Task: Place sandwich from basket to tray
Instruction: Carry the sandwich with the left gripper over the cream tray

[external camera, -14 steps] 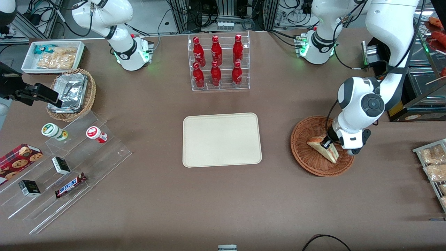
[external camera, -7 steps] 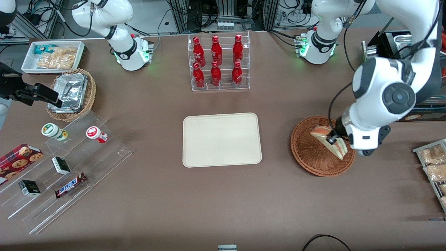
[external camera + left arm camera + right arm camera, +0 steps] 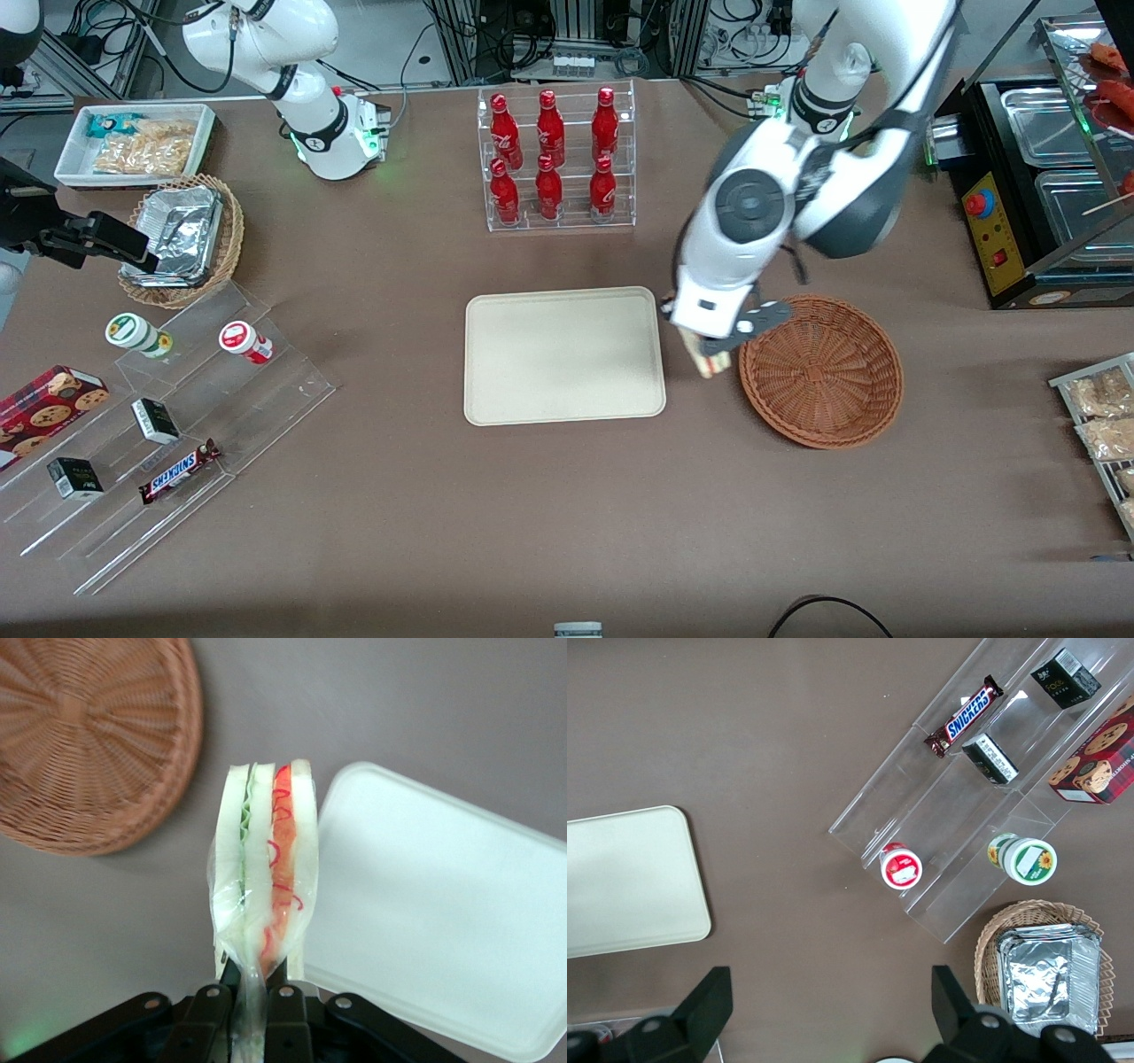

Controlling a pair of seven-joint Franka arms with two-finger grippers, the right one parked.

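Observation:
My gripper (image 3: pixel 709 353) is shut on the sandwich (image 3: pixel 714 362), a wrapped wedge of pale bread with red and green filling. It hangs in the air over the strip of table between the basket (image 3: pixel 822 370) and the tray (image 3: pixel 564 354). In the left wrist view the sandwich (image 3: pixel 264 870) sticks out from the gripper (image 3: pixel 255 992), its wrapper pinched between the fingers. There the reddish-brown basket (image 3: pixel 89 735) holds nothing, and the cream tray (image 3: pixel 443 904) lies bare beside the sandwich. The right wrist view shows one end of the tray (image 3: pixel 629 881).
A clear rack of red bottles (image 3: pixel 556 159) stands farther from the front camera than the tray. Toward the parked arm's end are a stepped acrylic shelf with snacks (image 3: pixel 177 416), a tan basket with foil (image 3: pixel 182 235) and a white bin (image 3: pixel 137 142). A black machine (image 3: pixel 1019 204) and snack packets (image 3: pixel 1103 425) sit toward the working arm's end.
The gripper has lifted the sandwich out of the basket and carried it toward the tray. The basket, which held the sandwich before, now holds nothing.

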